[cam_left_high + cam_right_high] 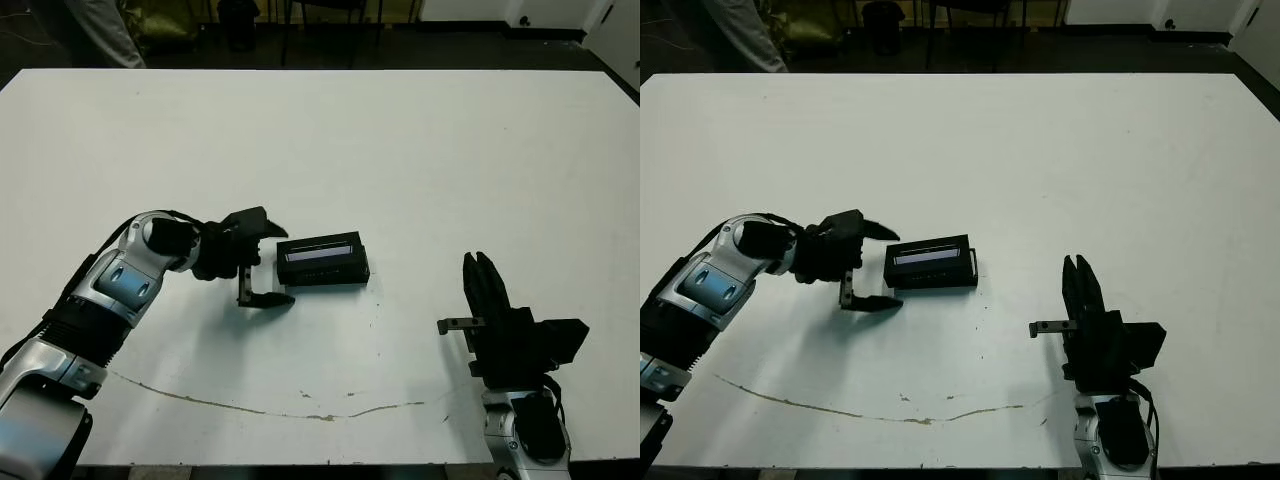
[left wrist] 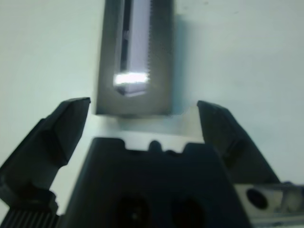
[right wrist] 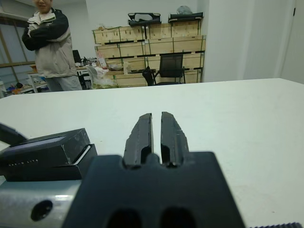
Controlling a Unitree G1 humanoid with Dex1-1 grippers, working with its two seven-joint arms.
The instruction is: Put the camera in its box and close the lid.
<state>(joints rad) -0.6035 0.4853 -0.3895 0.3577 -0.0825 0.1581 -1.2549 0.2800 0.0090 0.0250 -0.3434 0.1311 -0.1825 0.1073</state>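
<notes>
White table, lidded box beside splayed left gripper; camera unseen; right gripper clenched, empty.

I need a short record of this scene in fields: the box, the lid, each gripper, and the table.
box: black box on the white table, mostly under the lid
lid: on the box, grey strip facing up
left gripper: open, beside the box's end, not touching it
right gripper: shut, empty, apart from the box
camera: not visible
person: standing beyond the table

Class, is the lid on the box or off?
On: the lid with its grey strip covers the box beneath, sitting slightly askew.
</notes>
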